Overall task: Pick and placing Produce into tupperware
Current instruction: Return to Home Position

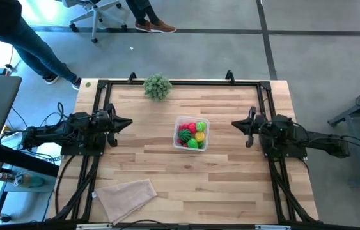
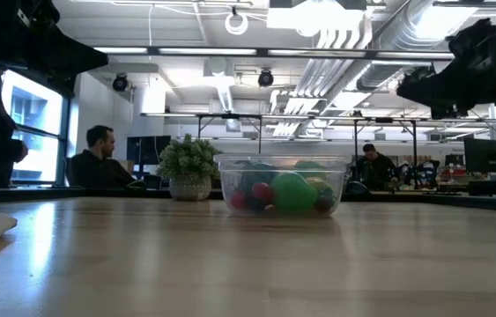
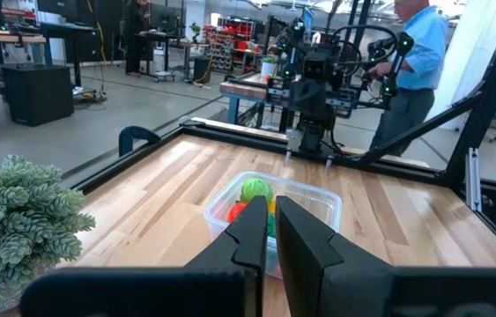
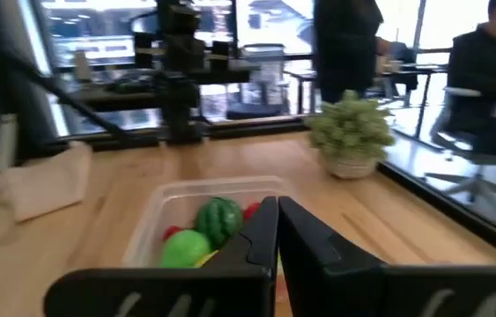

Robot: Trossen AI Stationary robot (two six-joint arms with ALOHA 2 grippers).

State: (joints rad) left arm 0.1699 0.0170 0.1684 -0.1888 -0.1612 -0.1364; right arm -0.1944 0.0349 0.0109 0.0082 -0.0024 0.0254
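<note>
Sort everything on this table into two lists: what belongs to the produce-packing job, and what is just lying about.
Belongs to the job: tupperware, mid-table; produce inside it; left gripper and right gripper, jaws shut, one on either side of it.

Just lying about: potted plant at the table's far edge; beige cloth near the front left corner.

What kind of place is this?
Likely a robotics lab: dark left arm and right arm flank the light wooden table, silver ceiling ducts hang overhead, cluttered workbenches stand behind.
</note>
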